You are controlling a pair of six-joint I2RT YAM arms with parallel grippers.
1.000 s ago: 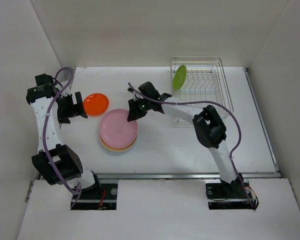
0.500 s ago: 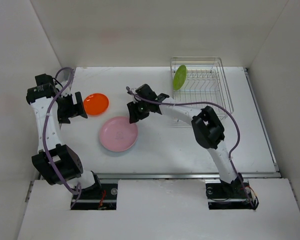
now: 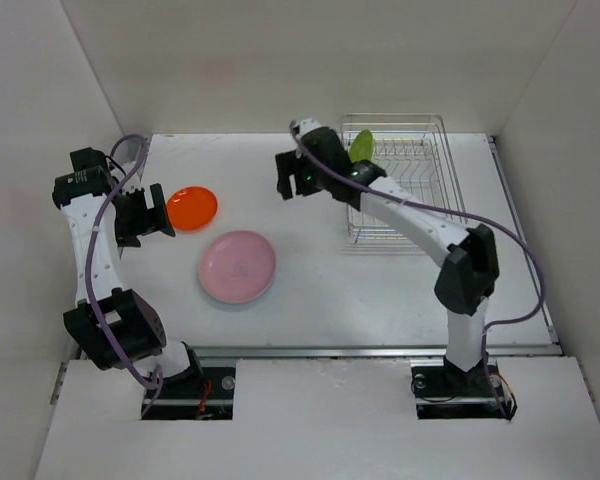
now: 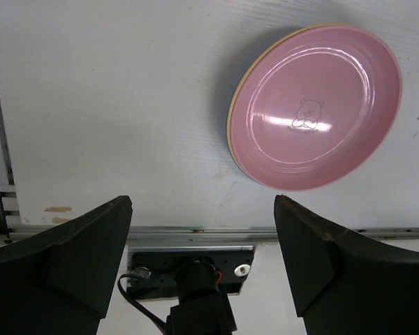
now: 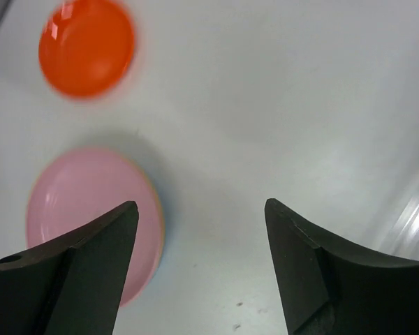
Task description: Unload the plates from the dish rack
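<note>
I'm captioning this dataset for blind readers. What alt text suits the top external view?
Seen from above, the right gripper hangs open and empty beside a silver wire dish rack where one lime green plastic plate stands on edge. On the white table lie a round pink plastic plate and a smaller orange-red plate near the open left gripper.

Plates, four in view: orange (image 3: 192, 207) beside the left pincer (image 3: 160, 212), pink (image 3: 238, 266) stacked on tan (image 4: 229, 132), green (image 3: 364, 143) behind the right pincer (image 5: 200, 204). Rack (image 3: 420, 180): one. Pincers: two.
</note>
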